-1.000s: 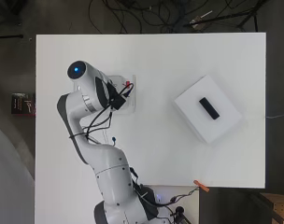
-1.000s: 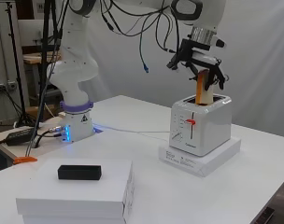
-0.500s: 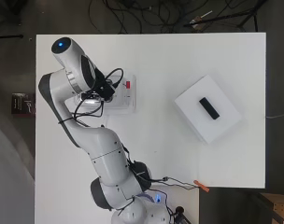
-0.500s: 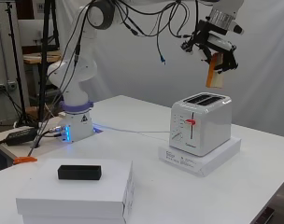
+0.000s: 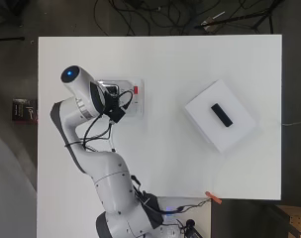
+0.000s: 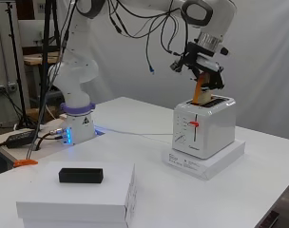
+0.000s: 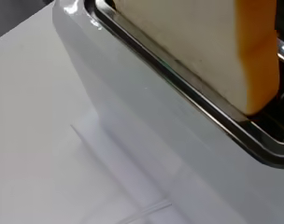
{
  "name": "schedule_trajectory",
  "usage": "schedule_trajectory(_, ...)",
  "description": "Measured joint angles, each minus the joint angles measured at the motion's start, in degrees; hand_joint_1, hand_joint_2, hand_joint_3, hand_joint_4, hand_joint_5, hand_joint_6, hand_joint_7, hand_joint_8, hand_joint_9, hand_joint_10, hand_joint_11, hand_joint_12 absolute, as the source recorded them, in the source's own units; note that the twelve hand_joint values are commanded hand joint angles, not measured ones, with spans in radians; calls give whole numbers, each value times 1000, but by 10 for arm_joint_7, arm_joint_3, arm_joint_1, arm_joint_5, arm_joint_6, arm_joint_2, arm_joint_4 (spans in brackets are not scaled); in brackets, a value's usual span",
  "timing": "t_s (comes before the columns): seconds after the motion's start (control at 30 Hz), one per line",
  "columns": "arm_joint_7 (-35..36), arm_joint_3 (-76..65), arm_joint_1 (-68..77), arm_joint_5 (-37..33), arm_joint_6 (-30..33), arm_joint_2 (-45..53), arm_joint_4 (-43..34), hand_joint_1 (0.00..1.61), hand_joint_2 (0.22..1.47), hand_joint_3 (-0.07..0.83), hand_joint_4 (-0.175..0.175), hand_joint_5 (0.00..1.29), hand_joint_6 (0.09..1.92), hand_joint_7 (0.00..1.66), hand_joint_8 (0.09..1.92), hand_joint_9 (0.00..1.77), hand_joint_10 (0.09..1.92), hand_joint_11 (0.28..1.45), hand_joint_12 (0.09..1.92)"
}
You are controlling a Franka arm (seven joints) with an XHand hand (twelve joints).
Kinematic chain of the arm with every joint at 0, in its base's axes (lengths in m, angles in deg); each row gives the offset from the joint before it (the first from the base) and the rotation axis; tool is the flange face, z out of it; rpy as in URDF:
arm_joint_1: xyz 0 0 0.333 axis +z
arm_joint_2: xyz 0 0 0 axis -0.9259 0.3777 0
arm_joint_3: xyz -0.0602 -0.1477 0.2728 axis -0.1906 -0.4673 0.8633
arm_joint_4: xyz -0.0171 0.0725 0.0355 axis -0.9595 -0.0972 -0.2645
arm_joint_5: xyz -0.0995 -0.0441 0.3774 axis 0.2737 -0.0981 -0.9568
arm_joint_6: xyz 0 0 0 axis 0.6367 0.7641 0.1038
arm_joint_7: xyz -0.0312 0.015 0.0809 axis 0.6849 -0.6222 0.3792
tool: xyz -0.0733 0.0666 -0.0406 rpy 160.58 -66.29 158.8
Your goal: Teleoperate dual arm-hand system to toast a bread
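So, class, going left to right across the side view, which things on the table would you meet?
Orange clip → arm's base → black block on the white box → toaster, with the bread slice in the hand above it.

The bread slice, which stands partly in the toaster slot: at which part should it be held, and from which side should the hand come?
Hold the bread slice by its top part, coming from straight above. It stands upright with its lower end already inside the toaster slot, so only the top is free. The hand already grips it there, fingers on its flat faces.
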Motion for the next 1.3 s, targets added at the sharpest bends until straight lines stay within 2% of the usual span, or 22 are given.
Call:
schedule_trajectory(0.07, 2, -4, -1, -5, 10, -15, 7, 912, 1219, 0, 175, 784, 1289, 1219, 856, 1237, 1370, 712, 1557)
schedule_trajectory(0.2, 2, -11, 0, -3, 2, -5, -40, 913, 1218, 0, 175, 784, 1287, 1187, 863, 1188, 1360, 657, 1440)
schedule_trajectory(0.33, 7, -16, 0, -7, -45, 22, -98, 919, 1213, 0, 175, 793, 1275, 1180, 815, 1170, 1315, 634, 1350)
schedule_trajectory(0.37, 8, -18, -1, -9, -50, 23, -101, 921, 1211, 0, 175, 797, 1270, 1188, 758, 1172, 1249, 622, 1278)
schedule_trajectory(0.4, 9, -21, -2, -11, -46, 21, -98, 1039, 1183, 2, 49, 802, 1201, 1157, 835, 1179, 1162, 613, 1191)
schedule_trajectory(0.43, 12, -26, -3, -12, -32, 17, -90, 1132, 1163, 1, -52, 803, 1146, 1129, 909, 1191, 1077, 611, 1114)
schedule_trajectory(0.47, 13, -31, -4, -15, -13, 14, -78, 1190, 1148, 0, -113, 811, 1102, 1116, 947, 1203, 1009, 613, 1060)
schedule_trajectory(0.5, 13, -35, -5, -17, 2, 12, -69, 1221, 1140, 0, -145, 817, 1074, 1110, 967, 1212, 968, 617, 1030)
schedule_trajectory(0.57, 12, -39, -6, -20, 20, 12, -60, 1245, 1132, -1, -169, 832, 1028, 1104, 990, 1224, 953, 624, 1035)
schedule_trajectory(0.8, 19, -46, -7, -34, 24, 36, -80, 1255, 1124, 0, -175, 861, 954, 1102, 1012, 1252, 1084, 636, 1290)
schedule_trajectory(0.87, 44, -44, -7, -34, 23, 32, -72, 1256, 1118, 0, -175, 857, 983, 1127, 948, 1258, 936, 612, 1176)
schedule_trajectory(0.97, 102, -40, -6, -34, 15, 41, -77, 1257, 1114, 0, -175, 844, 1042, 1155, 862, 1304, 612, 611, 950)
schedule_trajectory(1.03, 114, -39, -6, -41, 12, 44, -79, 1255, 1114, 0, -170, 838, 1067, 1160, 837, 1329, 502, 616, 893)
schedule_trajectory(1.13, 96, -38, -5, -49, 4, 48, -82, 1249, 1117, -1, -154, 829, 1098, 1159, 819, 1351, 406, 617, 866)
schedule_trajectory(1.17, 87, -38, -5, -51, 1, 49, -82, 964, 1137, 1, -70, 746, 796, 1071, 599, 1257, 301, 601, 660)
schedule_trajectory(1.2, 82, -37, -4, -52, -1, 49, -83, 571, 1036, -15, -24, 529, 467, 825, 348, 998, 175, 539, 411)
schedule_trajectory(1.23, 81, -37, -4, -53, -6, 53, -86, 302, 931, -19, -4, 343, 246, 605, 182, 773, 92, 492, 228)
schedule_trajectory(1.27, 81, -37, -2, -52, -17, 59, -95, 151, 886, -10, -1, 221, 122, 467, 90, 635, 87, 469, 123)
schedule_trajectory(1.3, 79, -37, 0, -49, -32, 67, -108, 72, 884, -2, -4, 152, 87, 391, 87, 560, 87, 463, 87)
